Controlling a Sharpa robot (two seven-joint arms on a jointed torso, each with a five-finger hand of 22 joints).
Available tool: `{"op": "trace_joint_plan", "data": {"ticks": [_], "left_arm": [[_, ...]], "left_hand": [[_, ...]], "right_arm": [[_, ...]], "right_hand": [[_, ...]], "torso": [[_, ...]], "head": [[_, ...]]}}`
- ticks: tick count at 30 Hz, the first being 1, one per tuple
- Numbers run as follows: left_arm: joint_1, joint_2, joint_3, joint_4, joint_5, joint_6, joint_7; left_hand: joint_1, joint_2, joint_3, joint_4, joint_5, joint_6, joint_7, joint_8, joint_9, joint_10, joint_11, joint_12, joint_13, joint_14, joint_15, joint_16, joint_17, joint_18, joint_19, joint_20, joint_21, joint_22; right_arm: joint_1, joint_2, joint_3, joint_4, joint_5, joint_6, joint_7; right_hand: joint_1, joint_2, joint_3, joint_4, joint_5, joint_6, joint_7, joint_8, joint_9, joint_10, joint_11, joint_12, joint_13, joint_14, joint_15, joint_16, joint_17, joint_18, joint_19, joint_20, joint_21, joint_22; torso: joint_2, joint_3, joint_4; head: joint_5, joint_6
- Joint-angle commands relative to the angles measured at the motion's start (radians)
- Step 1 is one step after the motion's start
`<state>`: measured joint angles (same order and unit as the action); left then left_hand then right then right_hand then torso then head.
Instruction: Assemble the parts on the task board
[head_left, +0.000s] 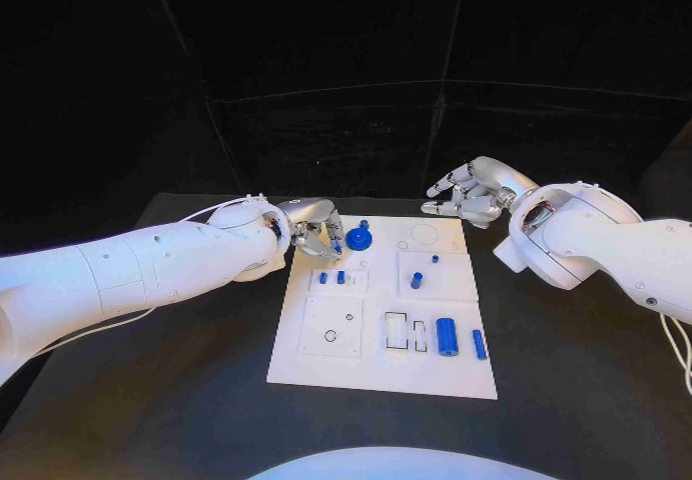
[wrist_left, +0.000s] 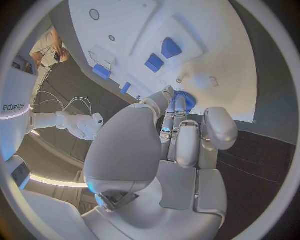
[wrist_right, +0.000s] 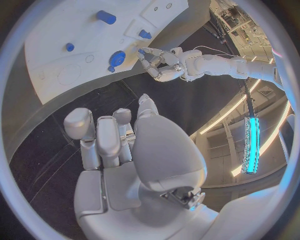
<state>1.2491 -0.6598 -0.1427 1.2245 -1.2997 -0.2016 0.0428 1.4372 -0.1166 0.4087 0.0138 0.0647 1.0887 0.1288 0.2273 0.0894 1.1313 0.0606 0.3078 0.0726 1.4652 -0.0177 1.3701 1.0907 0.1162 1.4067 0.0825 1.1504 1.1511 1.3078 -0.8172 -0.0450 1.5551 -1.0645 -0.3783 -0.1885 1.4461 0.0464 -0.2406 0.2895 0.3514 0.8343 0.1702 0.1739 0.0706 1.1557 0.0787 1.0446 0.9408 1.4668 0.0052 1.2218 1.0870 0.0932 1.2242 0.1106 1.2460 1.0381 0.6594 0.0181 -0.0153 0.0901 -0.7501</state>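
arms: smooth white rounded shells | left hand (head_left: 310, 232), right hand (head_left: 472, 192): silver metal, segmented fingers (wrist_left: 187, 145) | thin white cables along both forearms

I see a black worktop (head_left: 173, 400) with the white task board (head_left: 325, 365) lying flat at its middle, long side running away from me, dark surface showing all round it.

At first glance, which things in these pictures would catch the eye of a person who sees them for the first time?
The white task board in the middle of the black table stands out, dotted with small blue parts. At its far edge the left hand sits beside a blue gear, its fingertips close to it. The right hand hangs over the table beyond the board's far right corner, holding nothing.
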Motion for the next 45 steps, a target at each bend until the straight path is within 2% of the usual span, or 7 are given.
{"op": "trace_joint_plan", "data": {"ticks": [1, 7, 9, 20, 24, 45], "left_arm": [[0.001, -0.001, 0.001, -0.003, 0.009, 0.053, -0.022], [-0.001, 0.003, 0.000, -0.017, 0.009, 0.070, -0.032], [-0.001, 0.007, 0.000, -0.021, 0.009, 0.074, -0.038], [-0.002, 0.022, 0.000, -0.034, 0.009, 0.086, -0.058], [-0.003, 0.026, 0.000, -0.037, 0.009, 0.086, -0.060], [-0.004, 0.042, 0.000, -0.051, 0.009, 0.108, -0.082]], "left_hand": [[-0.009, 0.002, 0.004, 0.001, 0.001, 0.006, -0.002, -0.003, 0.000, 0.009, 0.000, -0.007, 0.000, 0.020, -0.003, -0.001, -0.001, -0.014, 0.007, 0.000, 0.004, 0.000], [-0.010, 0.002, 0.005, 0.001, 0.001, 0.006, -0.002, -0.004, 0.000, 0.009, 0.000, -0.008, 0.000, 0.019, -0.003, -0.002, -0.002, -0.013, 0.007, 0.000, 0.003, 0.000], [-0.011, 0.001, 0.005, 0.001, 0.001, 0.007, -0.002, -0.004, 0.000, 0.010, 0.000, -0.008, 0.000, 0.019, -0.003, -0.002, -0.001, -0.013, 0.007, 0.000, 0.003, 0.000], [-0.011, 0.002, 0.005, 0.001, 0.001, 0.007, -0.003, -0.005, -0.001, 0.010, 0.000, -0.009, 0.000, 0.019, -0.003, -0.002, -0.003, -0.013, 0.005, 0.000, 0.000, -0.002], [-0.011, 0.001, 0.006, 0.001, 0.001, 0.007, -0.003, -0.005, -0.001, 0.010, 0.000, -0.009, 0.000, 0.019, -0.003, -0.002, -0.003, -0.013, 0.005, 0.000, 0.000, -0.003], [-0.013, 0.000, 0.006, 0.000, 0.000, 0.007, -0.003, -0.006, -0.001, 0.011, 0.000, -0.011, 0.000, 0.019, -0.003, -0.003, -0.004, -0.012, 0.005, -0.001, -0.001, -0.004]], "right_arm": [[0.002, 0.001, 0.001, 0.001, -0.003, 0.003, 0.009], [0.002, 0.001, 0.001, 0.001, -0.003, 0.003, 0.009], [0.002, 0.001, 0.001, 0.001, -0.003, 0.003, 0.009], [0.002, 0.002, 0.001, 0.002, -0.003, 0.003, 0.010], [0.002, 0.003, 0.001, 0.001, -0.003, 0.002, 0.011], [0.002, 0.004, 0.001, -0.001, -0.003, 0.003, 0.012]], "right_hand": [[-0.006, 0.000, -0.004, -0.001, 0.005, -0.005, 0.000, 0.003, -0.001, -0.003, 0.002, 0.003, 0.000, 0.008, -0.004, -0.005, 0.001, 0.020, 0.006, 0.001, -0.003, -0.001], [-0.006, 0.000, -0.004, -0.001, 0.005, -0.005, 0.000, 0.003, -0.001, -0.003, 0.002, 0.003, 0.000, 0.008, -0.004, -0.005, 0.001, 0.020, 0.006, 0.001, -0.003, -0.001], [-0.006, 0.000, -0.004, -0.001, 0.005, -0.005, 0.000, 0.003, -0.001, -0.003, 0.002, 0.003, 0.000, 0.008, -0.004, -0.005, 0.001, 0.020, 0.006, 0.001, -0.003, -0.001], [-0.006, 0.000, -0.004, -0.001, 0.005, -0.005, 0.000, 0.003, -0.001, -0.003, 0.002, 0.003, 0.000, 0.008, -0.004, -0.005, 0.001, 0.020, 0.006, 0.001, -0.003, -0.001], [-0.006, 0.002, -0.006, -0.001, 0.005, -0.005, 0.000, 0.004, -0.001, -0.004, 0.002, 0.004, 0.000, 0.008, -0.004, -0.007, 0.000, 0.020, 0.005, 0.001, -0.005, -0.003], [-0.006, 0.002, -0.006, -0.001, 0.005, -0.005, 0.000, 0.004, -0.001, -0.004, 0.002, 0.004, 0.000, 0.008, -0.004, -0.007, 0.000, 0.020, 0.005, 0.001, -0.005, -0.003]], "torso": [[0.000, -0.0001, -0.0024], [0.000, 0.0010, -0.0012], [-0.001, 0.0010, -0.0018], [0.000, -0.0002, -0.0025], [0.000, 0.0000, -0.0022], [0.000, 0.0005, -0.0027]], "head": [[0.001, 0.000], [0.001, 0.000], [-0.004, -0.001], [0.000, -0.004], [-0.004, -0.005], [-0.002, -0.007]]}}
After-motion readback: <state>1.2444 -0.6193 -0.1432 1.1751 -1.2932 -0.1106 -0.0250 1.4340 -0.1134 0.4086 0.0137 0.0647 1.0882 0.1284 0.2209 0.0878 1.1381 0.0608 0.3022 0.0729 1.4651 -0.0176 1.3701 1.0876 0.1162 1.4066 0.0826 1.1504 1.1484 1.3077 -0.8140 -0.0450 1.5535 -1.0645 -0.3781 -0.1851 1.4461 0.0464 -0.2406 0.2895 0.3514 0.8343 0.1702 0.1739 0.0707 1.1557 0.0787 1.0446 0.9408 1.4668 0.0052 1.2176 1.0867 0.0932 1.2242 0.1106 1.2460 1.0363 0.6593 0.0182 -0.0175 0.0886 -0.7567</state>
